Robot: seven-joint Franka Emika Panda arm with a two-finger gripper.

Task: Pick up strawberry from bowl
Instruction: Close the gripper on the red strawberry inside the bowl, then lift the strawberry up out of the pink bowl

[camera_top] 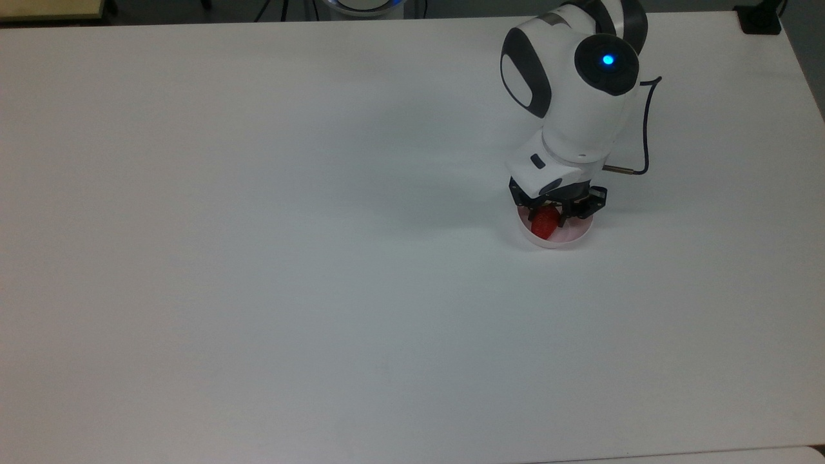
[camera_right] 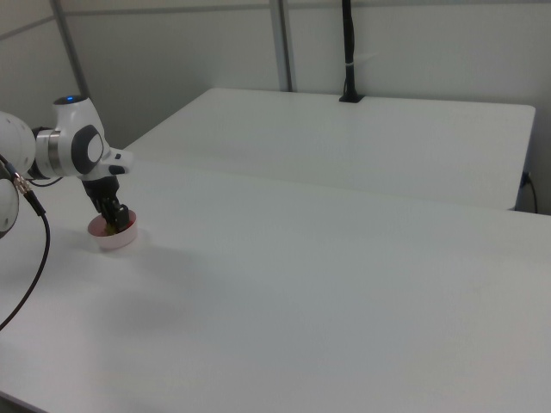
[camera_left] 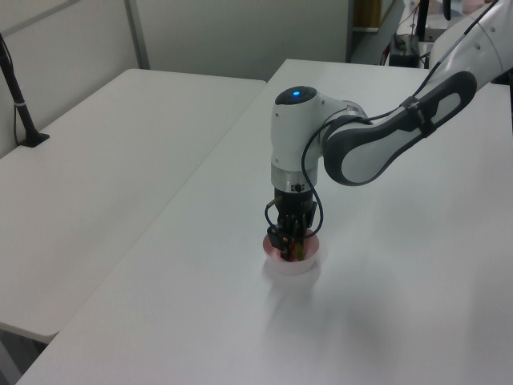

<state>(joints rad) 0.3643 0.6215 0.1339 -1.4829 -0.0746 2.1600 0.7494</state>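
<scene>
The pale pink bowl (camera_top: 575, 238) stands on the white table at the top view's right. Inside it lies the red strawberry (camera_top: 545, 224), toward the bowl's left side in the top view. My gripper (camera_top: 548, 216) reaches straight down into the bowl, and its black fingers are shut on the strawberry from both sides. In the left view the gripper (camera_left: 290, 245) is sunk into the bowl (camera_left: 303, 265), with only a trace of red between the fingers. In the right view the bowl (camera_right: 118, 242) sits under the gripper (camera_right: 114, 220) at the far left.
The white table (camera_top: 258, 258) stretches wide to the top view's left and front of the bowl. A black cable (camera_top: 647, 129) loops off the wrist. A second table (camera_left: 104, 160) with a black post (camera_left: 20, 104) lies at the left view's left.
</scene>
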